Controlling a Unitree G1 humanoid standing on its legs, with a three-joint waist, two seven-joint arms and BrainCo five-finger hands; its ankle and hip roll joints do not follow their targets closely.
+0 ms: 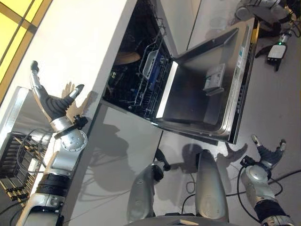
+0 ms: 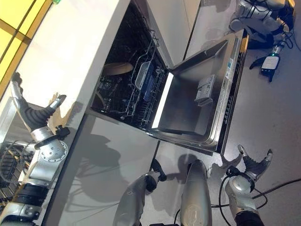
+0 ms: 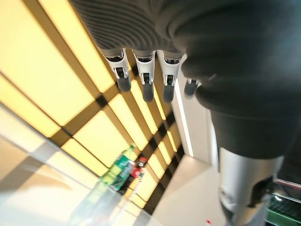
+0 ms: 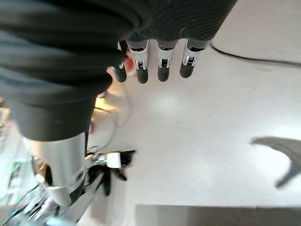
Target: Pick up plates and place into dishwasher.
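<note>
Stainless steel dishwasher door (image 1: 202,94) is hanging fully open, inner face up, with the dishwasher (image 1: 141,70) cavity dark behind it. In the left eye view a wire rack (image 1: 153,77) is sitting inside, behind the door hinge, and a tan plate (image 1: 126,57) is lying deeper inside the cavity, already in the machine. The left hand (image 1: 51,102) is hovering above the white countertop (image 1: 80,42), fingers spread and straight, thumb out, holding nothing. A black dish rack (image 1: 16,162) is sitting on the counter beside the left forearm. The right hand (image 1: 269,154) is hanging low over the grey floor (image 1: 277,108), right of the open door, fingers splayed, empty.

Right eye view is showing the same layout: plate (image 2: 117,68) resting inside the dishwasher behind the rack, left hand (image 2: 34,117) open above the counter edge, right hand (image 2: 254,165) open near the floor, well apart from the door.

Left wrist view: the left hand's fingers (image 3: 146,77) are pointing straight out in a row, nothing between them and the thumb; yellow panels (image 3: 42,80) are showing past them.

Right wrist view: the right hand's fingers (image 4: 162,63) are extending straight, gripping nothing, with bare floor past them.
</note>
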